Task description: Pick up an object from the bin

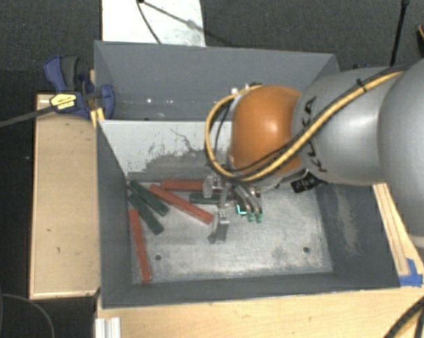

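The gripper (221, 225) hangs low near the middle of the grey metal bin (289, 255), and I cannot tell whether it is open or closed. At its 9 o'clock, the near end of a long flat red stick (182, 204) lies just beside it. That stick belongs to a loose heap of red and dark green sticks (147, 210).

A red stick (139, 248) lay along the foot of the left wall of the bin (198, 76). Just right of its upper end, two dark green sticks (150, 204) lay close together at a slant. A second red stick (180, 185) lay level near the back wall. Behind the bin, a black cable (140, 0) crossed a white sheet (173, 9).
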Motion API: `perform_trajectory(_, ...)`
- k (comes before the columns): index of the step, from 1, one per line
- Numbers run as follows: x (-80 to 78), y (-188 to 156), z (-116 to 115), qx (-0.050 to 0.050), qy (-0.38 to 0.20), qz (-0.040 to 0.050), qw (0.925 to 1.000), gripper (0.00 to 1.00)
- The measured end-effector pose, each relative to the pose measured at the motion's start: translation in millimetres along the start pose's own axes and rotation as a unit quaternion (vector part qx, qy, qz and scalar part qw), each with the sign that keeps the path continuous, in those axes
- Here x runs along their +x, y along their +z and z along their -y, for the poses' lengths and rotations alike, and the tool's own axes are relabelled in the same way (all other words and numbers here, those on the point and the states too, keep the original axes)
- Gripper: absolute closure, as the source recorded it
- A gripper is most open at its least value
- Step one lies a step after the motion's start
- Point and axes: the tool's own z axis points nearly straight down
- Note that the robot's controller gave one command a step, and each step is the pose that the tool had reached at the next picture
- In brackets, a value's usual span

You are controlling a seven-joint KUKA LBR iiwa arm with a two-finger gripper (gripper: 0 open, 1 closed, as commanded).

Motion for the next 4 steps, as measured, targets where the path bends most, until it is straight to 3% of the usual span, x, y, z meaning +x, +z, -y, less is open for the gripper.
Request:
perform_trajectory(1,-7.1,64.0,43.7,0.001,-0.067,0.0024,0.9977,0.00)
perform_trajectory(2,-28.2,61.8,-31.0,-0.002,-0.090,0.0060,0.9959,0.00)
perform_trajectory(3,-30.3,60.0,-25.0,0.000,-0.083,0.0081,0.9965,1.00)
perform_trajectory(4,-20.1,-81.6,23.5,0.000,-0.057,0.0079,0.9983,1.00)
